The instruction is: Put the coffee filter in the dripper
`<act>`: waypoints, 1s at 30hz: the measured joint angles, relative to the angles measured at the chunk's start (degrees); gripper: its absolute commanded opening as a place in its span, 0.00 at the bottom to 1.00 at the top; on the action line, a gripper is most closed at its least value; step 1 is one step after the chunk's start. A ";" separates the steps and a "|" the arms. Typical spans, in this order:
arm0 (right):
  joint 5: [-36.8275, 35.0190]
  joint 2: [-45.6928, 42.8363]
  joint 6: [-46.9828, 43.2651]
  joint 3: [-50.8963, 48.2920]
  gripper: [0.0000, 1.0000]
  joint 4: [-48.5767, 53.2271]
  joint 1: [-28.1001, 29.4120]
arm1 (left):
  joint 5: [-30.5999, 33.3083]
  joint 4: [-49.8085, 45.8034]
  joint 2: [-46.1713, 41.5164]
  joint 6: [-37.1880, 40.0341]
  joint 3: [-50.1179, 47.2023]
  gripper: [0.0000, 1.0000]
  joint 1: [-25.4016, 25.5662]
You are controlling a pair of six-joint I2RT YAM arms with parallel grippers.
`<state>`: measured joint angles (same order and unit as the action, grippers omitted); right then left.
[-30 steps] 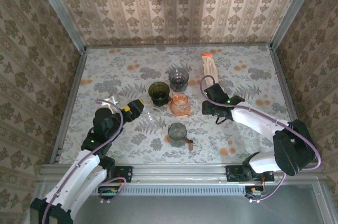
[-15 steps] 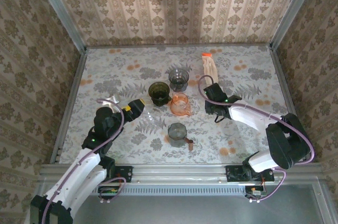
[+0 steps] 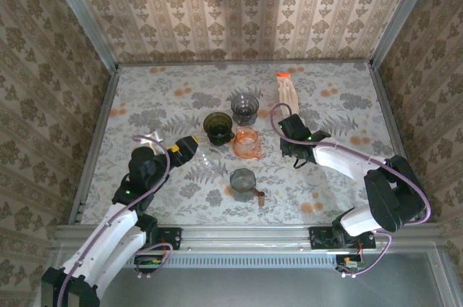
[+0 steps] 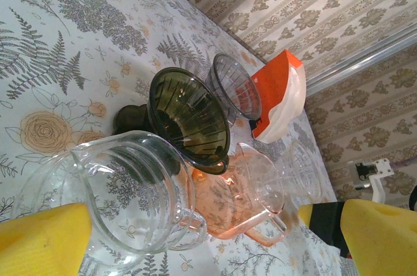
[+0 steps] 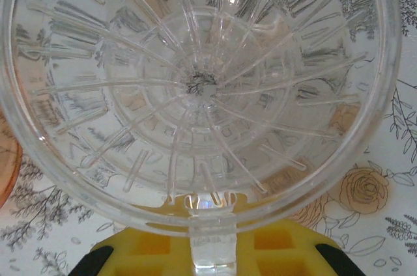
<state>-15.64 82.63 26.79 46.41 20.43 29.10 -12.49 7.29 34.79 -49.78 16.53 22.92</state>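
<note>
A clear ribbed dripper (image 5: 202,87) sits on the table, seen from above in the right wrist view. Its clear handle tab stands between the yellow pads (image 5: 137,250) of my right gripper (image 5: 214,247), which is shut on it. In the top view my right gripper (image 3: 289,133) is right of the pink glass jug. The coffee filter pack (image 3: 287,93), cream with an orange end, lies just behind it, and shows again as the orange-and-white pack (image 4: 280,97). My left gripper (image 3: 189,149) is open, with a clear glass cup (image 4: 124,191) just ahead of its fingers.
A dark green dripper (image 3: 218,127), a grey dripper (image 3: 244,108) and a smoky dripper (image 3: 243,181) cluster mid-table around the pink glass jug. Patterned walls and metal rails (image 3: 98,133) enclose the table on three sides.
My right gripper has shifted slightly right and its jaws have closed on the clear dripper's handle. The left arm has stayed still.
</note>
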 measured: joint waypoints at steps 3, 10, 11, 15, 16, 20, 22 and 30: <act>-0.72 -2.64 0.02 -0.04 0.09 1.95 2.84 | -0.20 0.00 0.00 0.00 0.00 1.00 0.00; -2.21 -14.43 -0.22 0.00 0.09 7.02 10.34 | -0.42 -0.02 0.00 0.04 0.00 1.00 0.00; -2.19 -16.11 -0.55 0.04 0.08 7.93 11.19 | -0.42 -0.02 0.00 0.04 0.00 1.00 0.00; -0.66 -22.88 -2.36 2.71 0.08 13.64 14.56 | -0.42 -0.02 0.00 0.04 0.02 1.00 0.00; 0.22 -23.98 -2.80 3.96 0.08 14.80 15.26 | -0.42 -0.02 0.00 0.02 0.02 1.00 0.00; 3.93 -25.46 -4.07 9.92 0.08 19.76 18.62 | -0.42 -0.02 0.00 0.02 0.02 1.00 0.00; 6.05 -25.03 -4.33 12.63 0.08 22.45 20.92 | -0.42 -0.02 0.00 0.04 0.04 1.00 0.00; 9.16 -18.69 -4.33 17.68 0.08 31.71 29.22 | -0.42 -0.02 0.00 0.04 0.07 1.00 0.00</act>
<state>-6.48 63.94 22.46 64.10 52.14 58.33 -12.91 7.27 34.79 -49.74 16.60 22.92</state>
